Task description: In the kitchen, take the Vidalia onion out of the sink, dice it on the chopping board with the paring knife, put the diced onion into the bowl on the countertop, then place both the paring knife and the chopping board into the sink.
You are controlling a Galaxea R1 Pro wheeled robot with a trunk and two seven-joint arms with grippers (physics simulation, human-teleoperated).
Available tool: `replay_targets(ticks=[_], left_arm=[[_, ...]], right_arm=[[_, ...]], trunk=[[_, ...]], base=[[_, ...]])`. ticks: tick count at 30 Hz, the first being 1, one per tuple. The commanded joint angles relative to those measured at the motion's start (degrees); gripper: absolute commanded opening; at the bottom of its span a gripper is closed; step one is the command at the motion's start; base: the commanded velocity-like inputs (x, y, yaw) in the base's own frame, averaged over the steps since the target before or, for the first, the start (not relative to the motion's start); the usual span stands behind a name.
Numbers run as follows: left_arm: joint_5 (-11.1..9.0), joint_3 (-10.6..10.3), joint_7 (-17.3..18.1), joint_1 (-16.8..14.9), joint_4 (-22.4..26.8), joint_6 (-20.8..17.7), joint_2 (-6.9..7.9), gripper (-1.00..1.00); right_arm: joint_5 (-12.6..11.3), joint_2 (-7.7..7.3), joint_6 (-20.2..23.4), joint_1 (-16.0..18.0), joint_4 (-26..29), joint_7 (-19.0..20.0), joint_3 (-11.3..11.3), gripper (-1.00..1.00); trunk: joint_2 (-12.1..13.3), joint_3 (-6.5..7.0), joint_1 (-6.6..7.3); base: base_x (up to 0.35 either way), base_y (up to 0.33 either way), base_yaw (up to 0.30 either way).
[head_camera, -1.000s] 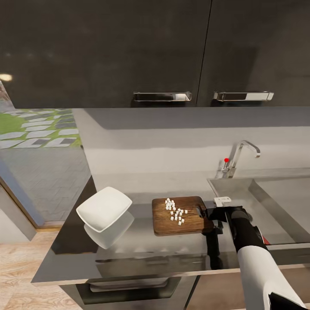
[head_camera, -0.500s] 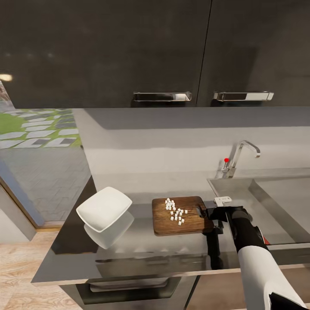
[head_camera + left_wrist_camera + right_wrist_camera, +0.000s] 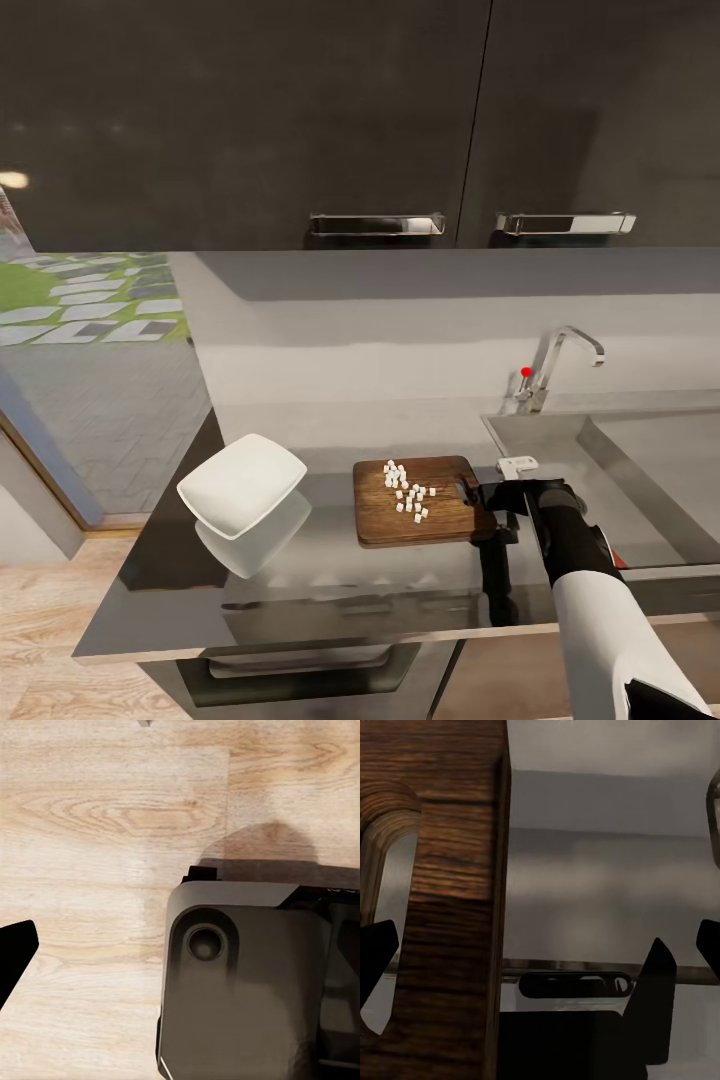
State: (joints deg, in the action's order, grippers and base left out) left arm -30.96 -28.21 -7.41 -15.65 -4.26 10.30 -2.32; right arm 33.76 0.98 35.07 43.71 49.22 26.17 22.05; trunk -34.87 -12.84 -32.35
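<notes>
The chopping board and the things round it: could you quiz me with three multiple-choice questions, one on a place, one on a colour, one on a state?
1. Where do the diced onion pieces lie?
A in the bowl
B on the chopping board
C in the sink

2. What colour is the bowl?
A white
B green
C orange

3. How does the right tool stand?
A far above the cabinets
B open at the board's handle end
C shut on the faucet

Answers:
1 B, the diced onion pieces sit on the chopping board.
2 A, the bowl is plainly white.
3 B, the right tool shows spread fingers beside the board's slot.
</notes>
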Motion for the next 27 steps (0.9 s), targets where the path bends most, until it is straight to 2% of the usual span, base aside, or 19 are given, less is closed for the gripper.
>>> replay_targets(ticks=[1, 2, 27], left_arm=[[-0.15, -0.33, -0.06, -0.09, -0.23, 0.34, -0.05, 1.00], [-0.15, -0.32, -0.06, -0.09, -0.23, 0.34, -0.05, 1.00], [-0.15, -0.27, -0.06, -0.09, -0.23, 0.34, -0.05, 1.00]], right_arm=[[0.60, 0.07, 0.09, 0.06, 0.09, 0.55, 0.27, 1.00], [0.60, 0.07, 0.09, 0.06, 0.09, 0.55, 0.27, -1.00], [0.78, 0.33, 0.63, 0.06, 0.29, 0.46, 0.35, -1.00]], trunk=[[-0.08, -0.09, -0.02], [-0.08, -0.09, -0.02], [-0.08, 0.18, -0.02]], base=[[0.000, 0.000, 0.000], [0.000, 0.000, 0.000], [0.000, 0.000, 0.000]])
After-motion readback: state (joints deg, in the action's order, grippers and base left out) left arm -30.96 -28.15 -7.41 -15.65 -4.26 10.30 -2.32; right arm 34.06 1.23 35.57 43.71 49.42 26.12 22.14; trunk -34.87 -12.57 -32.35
